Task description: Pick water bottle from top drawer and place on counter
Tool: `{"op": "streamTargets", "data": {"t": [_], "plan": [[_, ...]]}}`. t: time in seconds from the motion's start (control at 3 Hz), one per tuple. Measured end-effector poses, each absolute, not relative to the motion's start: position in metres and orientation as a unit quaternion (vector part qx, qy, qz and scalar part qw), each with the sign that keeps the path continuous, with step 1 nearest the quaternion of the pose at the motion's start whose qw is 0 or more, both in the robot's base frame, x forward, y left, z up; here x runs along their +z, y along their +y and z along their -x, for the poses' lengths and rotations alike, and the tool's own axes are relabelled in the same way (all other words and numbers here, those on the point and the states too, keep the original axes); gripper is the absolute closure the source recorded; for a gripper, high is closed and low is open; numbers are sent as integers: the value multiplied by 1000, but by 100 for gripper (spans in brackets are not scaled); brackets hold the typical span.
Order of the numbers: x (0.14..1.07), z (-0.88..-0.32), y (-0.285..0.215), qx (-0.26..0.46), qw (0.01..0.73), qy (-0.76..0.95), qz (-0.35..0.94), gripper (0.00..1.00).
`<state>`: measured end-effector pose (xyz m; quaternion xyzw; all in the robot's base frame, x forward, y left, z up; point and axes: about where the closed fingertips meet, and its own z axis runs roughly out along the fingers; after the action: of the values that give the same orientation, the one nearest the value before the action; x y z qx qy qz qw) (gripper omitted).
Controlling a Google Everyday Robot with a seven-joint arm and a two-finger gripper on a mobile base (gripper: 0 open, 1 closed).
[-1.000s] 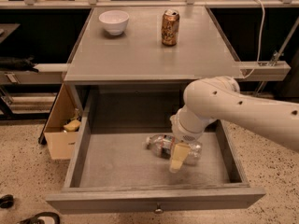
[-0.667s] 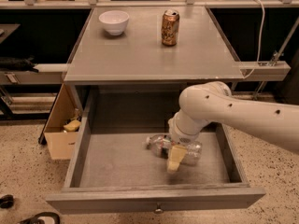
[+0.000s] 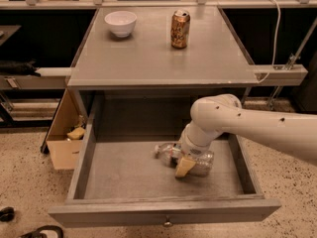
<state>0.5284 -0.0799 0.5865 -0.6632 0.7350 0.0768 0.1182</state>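
The water bottle (image 3: 202, 162) lies on its side on the floor of the open top drawer (image 3: 124, 170), right of its middle, cap end toward the left. My gripper (image 3: 185, 163) comes down from the white arm (image 3: 257, 125) on the right and sits right on the bottle's middle, hiding part of its label. The counter (image 3: 148, 53) is the grey top above the drawer. The drawer's front panel with its small knob (image 3: 168, 224) is at the bottom of the camera view.
A white bowl (image 3: 121, 23) stands at the counter's back left and a gold-brown can (image 3: 180, 29) at its back middle. A tan cardboard box (image 3: 67, 135) sits on the floor left of the drawer. A cable (image 3: 274, 38) hangs at the right.
The arm and gripper have shifted slightly left and settled lower over the bottle. The bottle has stayed where it lay.
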Motion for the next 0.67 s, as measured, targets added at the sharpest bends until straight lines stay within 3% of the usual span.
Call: {"op": "streamTargets", "data": {"t": [0.33,0.67], "plan": [[591,-528,-80,77,118,735,663,65],[660,-544,-88,60,211,726,652,96]]}}
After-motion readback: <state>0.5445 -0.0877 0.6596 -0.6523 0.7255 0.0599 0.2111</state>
